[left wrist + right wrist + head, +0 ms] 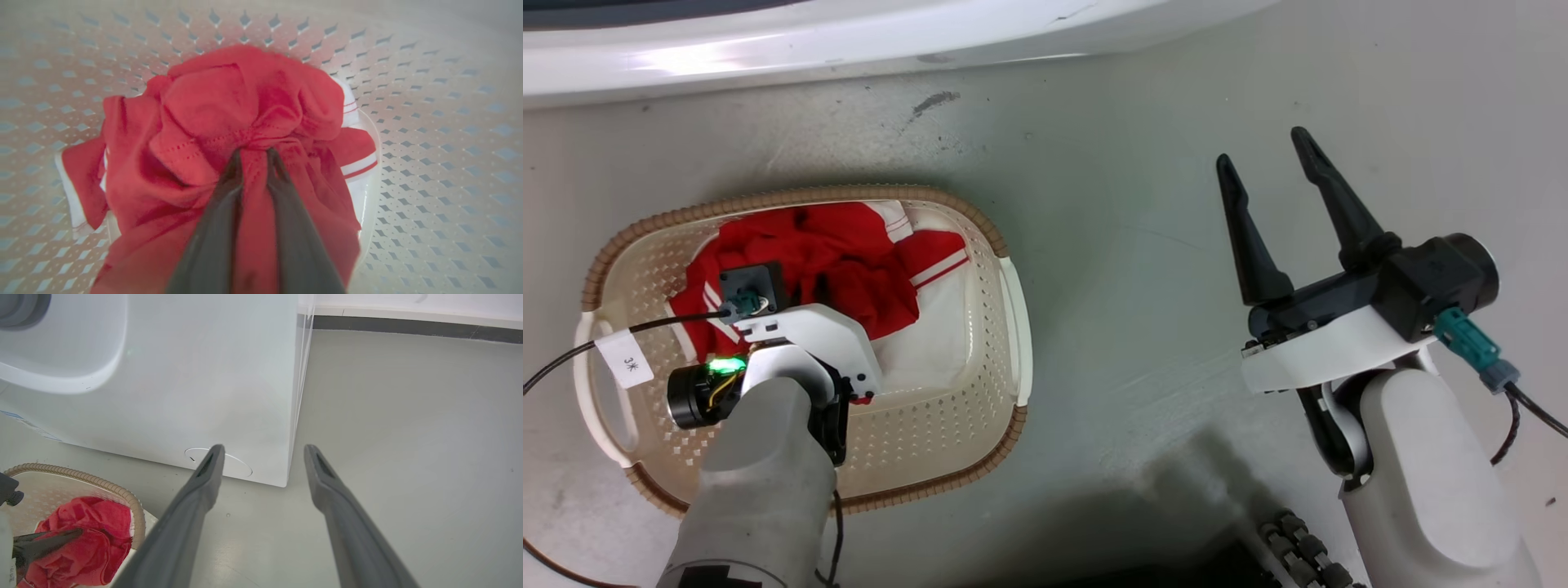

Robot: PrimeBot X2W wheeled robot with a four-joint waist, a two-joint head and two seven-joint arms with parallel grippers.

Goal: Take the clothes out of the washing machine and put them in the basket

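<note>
Far left, head view: cream oval laundry basket [792, 196] with a brown woven-look rim, standing on the grey floor [1135, 245]. Paper tag [625, 359] on a black cable [556, 359] crosses its left handle. A green light [727, 365] glows on the left wrist.

Inside the basket, toward its far end: the red garment [849, 261], crumpled, white stripes and trim showing at the edges. The left arm reaches down into the basket over it.

Left wrist view: left claw [254, 153] with its fingers drawn close together, clamped on a bunched fold of the red fabric. The garment spreads out on all sides against the perforated basket wall. It is hard to tell whether it lies fully on the base or hangs partly from the claw.

Top of head view: the white washing machine [849, 49], just beyond the basket. In the right wrist view a round cover [237, 465] sits low on its front.

Right: right claw [1261, 147] held over bare floor, well apart from the basket — fingers spread wide, nothing between them.
</note>
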